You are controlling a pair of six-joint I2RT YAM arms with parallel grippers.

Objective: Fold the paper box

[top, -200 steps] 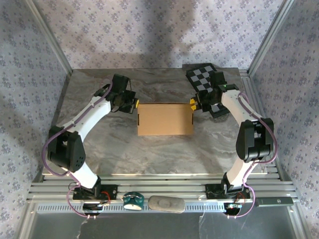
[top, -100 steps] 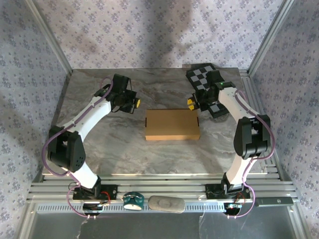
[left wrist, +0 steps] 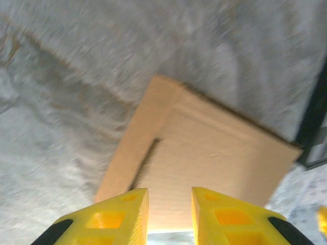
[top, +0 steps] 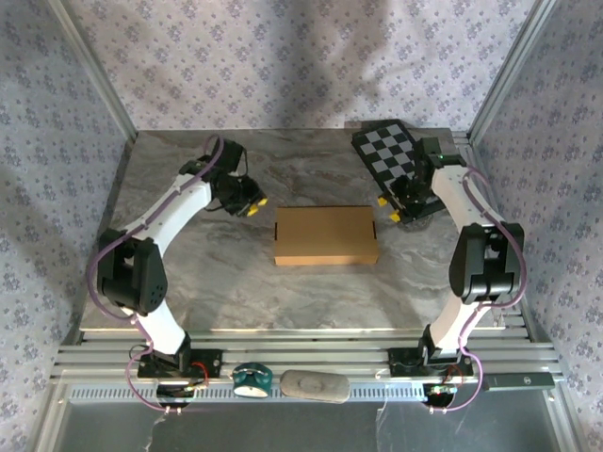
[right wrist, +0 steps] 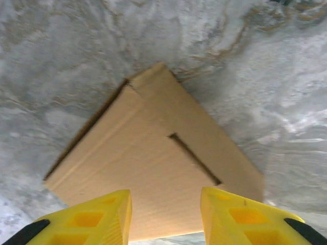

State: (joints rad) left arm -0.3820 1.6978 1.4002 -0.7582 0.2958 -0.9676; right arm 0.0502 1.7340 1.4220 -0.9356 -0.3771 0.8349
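Observation:
The paper box (top: 326, 235) lies closed and flat in the middle of the marble table (top: 188, 282), a plain brown cardboard mailer with a slot near each short end. My left gripper (top: 252, 205) hovers just off its left end, apart from it, jaws a little open and empty. In the left wrist view the yellow fingers (left wrist: 117, 214) frame the box (left wrist: 204, 153) beyond them. My right gripper (top: 387, 209) sits off the box's right end, open and empty. In the right wrist view the box (right wrist: 153, 168) lies ahead of the gripper (right wrist: 166, 206).
A black-and-grey checkerboard panel (top: 391, 155) lies at the back right, under the right forearm. Patterned cloth walls close off three sides. On the near rail sit a teal object (top: 252, 379) and a grey oblong one (top: 315, 385).
A second ago the box was held up between both grippers. It now rests flat on the table, and both grippers have let go, opened and drawn back from its ends.

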